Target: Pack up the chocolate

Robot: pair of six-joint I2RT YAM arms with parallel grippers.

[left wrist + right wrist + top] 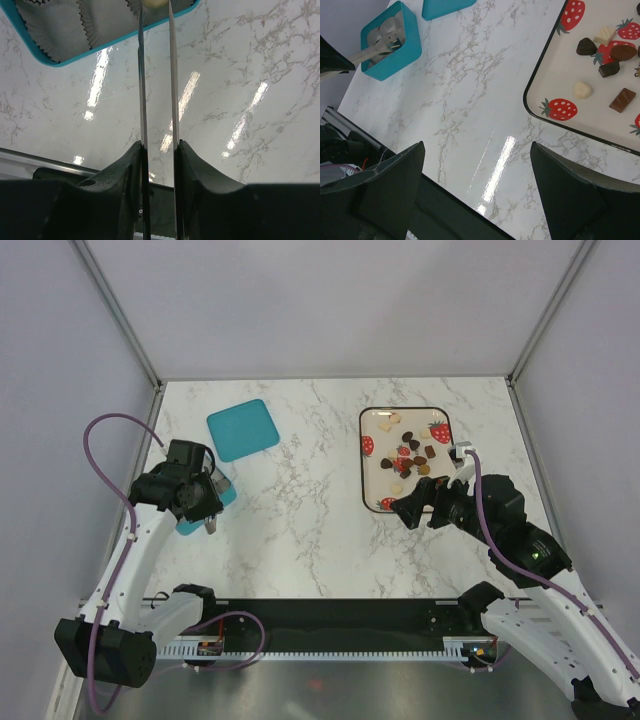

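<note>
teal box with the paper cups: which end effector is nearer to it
Left. The left end effector is right by the teal box, its tongs reaching over it. The right end effector is across the table, beside the strawberry tray.

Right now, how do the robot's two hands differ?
The left hand is shut on silver tongs pinching a cream chocolate at the teal box; the right hand is open and empty. The left hand is by that box, the right hand beside the strawberry tray. Both are black, two-fingered.
</note>
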